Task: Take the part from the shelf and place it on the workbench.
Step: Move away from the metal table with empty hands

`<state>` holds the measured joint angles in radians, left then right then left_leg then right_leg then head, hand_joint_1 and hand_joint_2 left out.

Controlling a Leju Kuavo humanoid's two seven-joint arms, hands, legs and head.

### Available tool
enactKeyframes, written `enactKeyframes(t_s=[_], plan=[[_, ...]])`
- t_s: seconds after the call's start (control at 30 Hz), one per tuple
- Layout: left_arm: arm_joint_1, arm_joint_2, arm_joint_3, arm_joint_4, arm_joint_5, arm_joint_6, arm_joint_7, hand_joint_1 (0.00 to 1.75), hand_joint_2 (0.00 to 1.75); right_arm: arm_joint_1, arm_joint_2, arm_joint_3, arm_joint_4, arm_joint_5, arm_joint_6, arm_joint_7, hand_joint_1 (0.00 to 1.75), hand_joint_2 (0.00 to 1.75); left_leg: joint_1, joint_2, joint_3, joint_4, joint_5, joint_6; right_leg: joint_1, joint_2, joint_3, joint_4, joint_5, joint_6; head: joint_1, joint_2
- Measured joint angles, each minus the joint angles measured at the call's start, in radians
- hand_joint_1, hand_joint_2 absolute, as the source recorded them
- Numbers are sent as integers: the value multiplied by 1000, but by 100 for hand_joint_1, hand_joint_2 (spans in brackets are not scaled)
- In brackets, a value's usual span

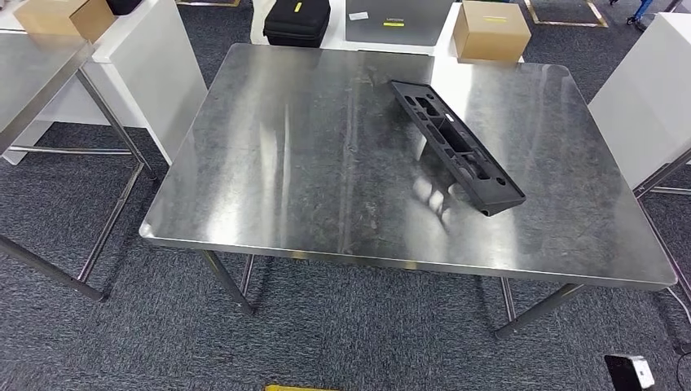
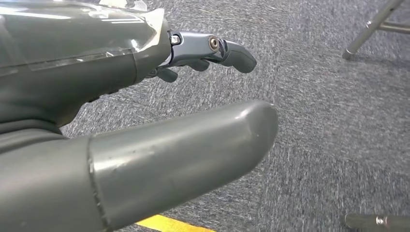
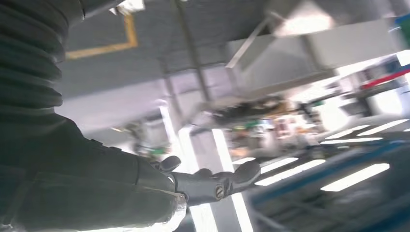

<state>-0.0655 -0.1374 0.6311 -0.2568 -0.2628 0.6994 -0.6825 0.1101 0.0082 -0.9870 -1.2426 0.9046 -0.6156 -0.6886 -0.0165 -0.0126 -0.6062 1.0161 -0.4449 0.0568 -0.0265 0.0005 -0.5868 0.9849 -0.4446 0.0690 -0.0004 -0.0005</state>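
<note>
one black part (image 1: pixel 455 145) lies on the workbench (image 1: pixel 285 163), two boxes (image 1: pixel 491 31) behind.

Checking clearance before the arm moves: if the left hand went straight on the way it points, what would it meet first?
Probably the grey carpet: the left hand holds nothing and points over bare floor. Depth is unclear.

A long black plastic part (image 1: pixel 456 147) with moulded recesses and holes lies flat on the steel workbench (image 1: pixel 285 163), right of the middle. It runs diagonally, its far end nearer the centre, its near end toward the right.
</note>
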Motion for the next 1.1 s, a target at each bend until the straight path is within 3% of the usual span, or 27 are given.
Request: enactKeyframes(t_s=[0.1,0.27,0.5,0.63,0.73,1.1], plan=[[-2,-3,12,4,-27,0,0,0,0,-40,17,-34,172,28,-54,-5,0,175,0,1,0,0,0,0,0,0,0,0,0,0,0,0],[-4,-4,18,9,-57,-9,0,0,0,-118,32,-167,431,63,-66,8,0,175,0,2,1,0,0,0,0,1,0,0,0,0,0,0],[-12,-3,18,20,-94,-28,39,0,0,-190,41,-355,724,223,-59,185,0,175,0,4,2,0,-1,0,0,2,5,0,0,0,0,0],[-14,0,10,25,-141,-56,83,0,0,-205,45,-371,858,290,3,375,0,175,1,4,3,0,0,0,0,2,9,0,0,-1,0,0],[-14,1,-4,28,-167,-73,99,0,0,-212,56,-371,919,308,49,459,0,175,0,4,4,0,0,0,0,2,9,0,0,-1,0,0],[-5,16,-33,40,-200,-82,142,0,0,-214,90,-366,1000,351,120,526,0,175,0,4,4,0,-1,-1,0,2,9,0,0,-1,0,0]])
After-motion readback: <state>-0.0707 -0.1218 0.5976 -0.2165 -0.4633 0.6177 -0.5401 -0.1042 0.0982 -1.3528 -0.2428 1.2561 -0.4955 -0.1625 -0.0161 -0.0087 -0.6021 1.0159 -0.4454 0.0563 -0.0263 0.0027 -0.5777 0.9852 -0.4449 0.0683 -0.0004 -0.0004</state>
